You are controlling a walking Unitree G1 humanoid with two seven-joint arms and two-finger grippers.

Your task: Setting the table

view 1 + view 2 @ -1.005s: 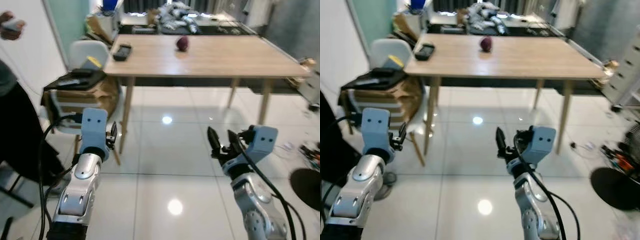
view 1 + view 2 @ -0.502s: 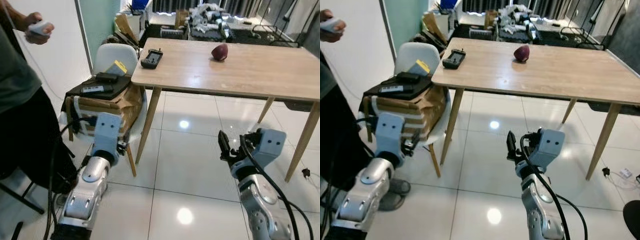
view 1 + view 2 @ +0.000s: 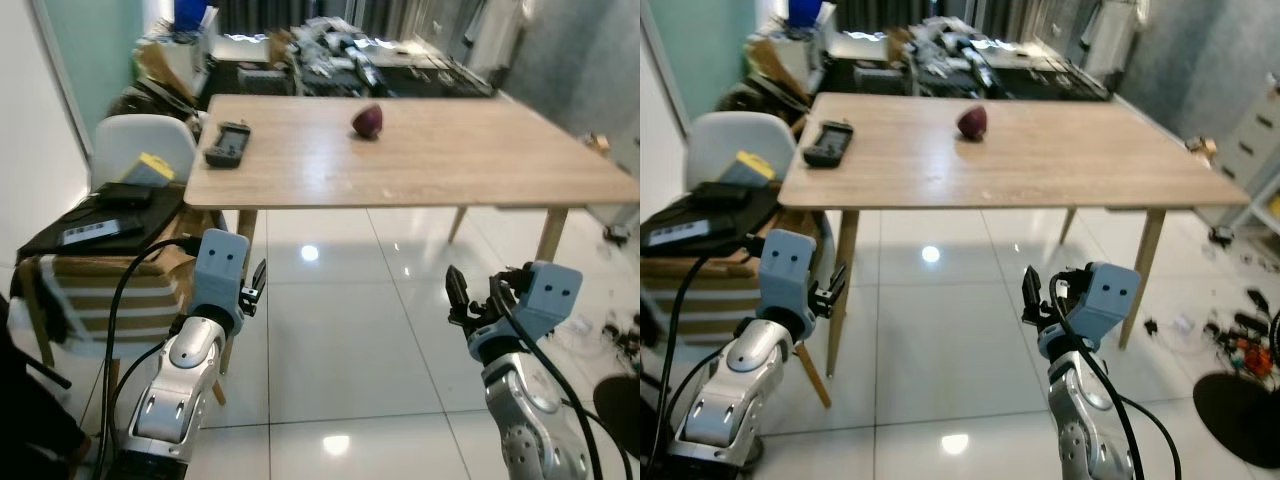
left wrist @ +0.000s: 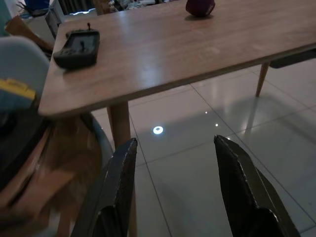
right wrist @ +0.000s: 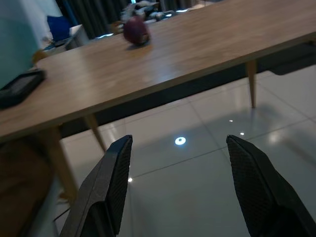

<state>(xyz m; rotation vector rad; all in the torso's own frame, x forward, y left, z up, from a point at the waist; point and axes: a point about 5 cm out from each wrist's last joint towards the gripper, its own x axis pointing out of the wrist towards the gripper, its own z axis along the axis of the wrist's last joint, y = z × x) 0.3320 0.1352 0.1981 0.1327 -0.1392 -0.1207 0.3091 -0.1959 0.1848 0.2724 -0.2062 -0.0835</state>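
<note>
Facing wooden table [image 3: 450,160], purple object [image 3: 367,120] on top, both jaws spread

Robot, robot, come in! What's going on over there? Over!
Left pincer and right pincer open, empty, above the floor. Table ahead, holding a dark red thing and a black device. Loaded chair at its left corner.
</note>
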